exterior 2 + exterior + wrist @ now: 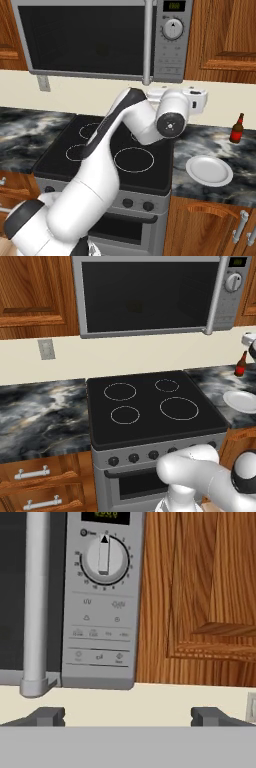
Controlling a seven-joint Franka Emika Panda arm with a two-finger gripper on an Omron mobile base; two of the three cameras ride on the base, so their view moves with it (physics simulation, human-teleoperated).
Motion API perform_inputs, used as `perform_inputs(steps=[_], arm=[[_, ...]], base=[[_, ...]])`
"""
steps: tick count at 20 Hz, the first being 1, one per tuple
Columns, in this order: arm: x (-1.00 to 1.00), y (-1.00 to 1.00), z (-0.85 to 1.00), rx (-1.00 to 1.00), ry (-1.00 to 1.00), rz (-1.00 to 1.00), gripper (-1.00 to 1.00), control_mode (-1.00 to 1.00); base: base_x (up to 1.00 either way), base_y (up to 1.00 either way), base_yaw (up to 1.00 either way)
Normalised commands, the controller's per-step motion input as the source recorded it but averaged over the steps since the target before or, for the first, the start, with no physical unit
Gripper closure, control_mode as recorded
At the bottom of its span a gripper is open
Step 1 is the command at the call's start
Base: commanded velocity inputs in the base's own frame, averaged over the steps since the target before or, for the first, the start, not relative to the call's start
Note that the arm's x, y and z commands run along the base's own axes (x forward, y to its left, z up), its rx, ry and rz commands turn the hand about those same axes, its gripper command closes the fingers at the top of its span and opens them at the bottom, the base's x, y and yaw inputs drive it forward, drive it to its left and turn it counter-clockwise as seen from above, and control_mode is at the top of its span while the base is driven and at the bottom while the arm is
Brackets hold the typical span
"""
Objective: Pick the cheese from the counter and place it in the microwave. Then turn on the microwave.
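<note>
The microwave [100, 37] hung shut above the stovetop [107, 152]. At its 3 o'clock side sat the white knob [104, 556]. The pincer [127, 716] gaped wide, holding nothing. The plate [209, 170] and bottle [237, 129] stood on the counter [215, 145]; I could not spot the cheese.

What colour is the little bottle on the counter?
The bottle is dark brown with a red label, clearest in the right base view.
</note>
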Motion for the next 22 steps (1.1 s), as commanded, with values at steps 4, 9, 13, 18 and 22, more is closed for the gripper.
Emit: perform_inputs(steps=[4,9,13,18,22], arm=[[0.28,-0.13,0.0,0.0,0.0,0.0,-1.0,-1.0],[0.26,-0.03,0.0,0.0,0.0,0.0,-1.0,-1.0],[0.32,-0.04,0.0,0.0,0.0,0.0,-1.0,-1.0],[0.29,-0.05,0.0,0.0,0.0,0.0,-1.0,-1.0],[0.25,-0.09,0.0,0.0,0.0,0.0,-1.0,-1.0]], base=[[0.0,0.0,0.0],[0.0,0.0,0.0],[0.0,0.0,0.0],[0.0,0.0,0.0],[0.0,0.0,0.0]])
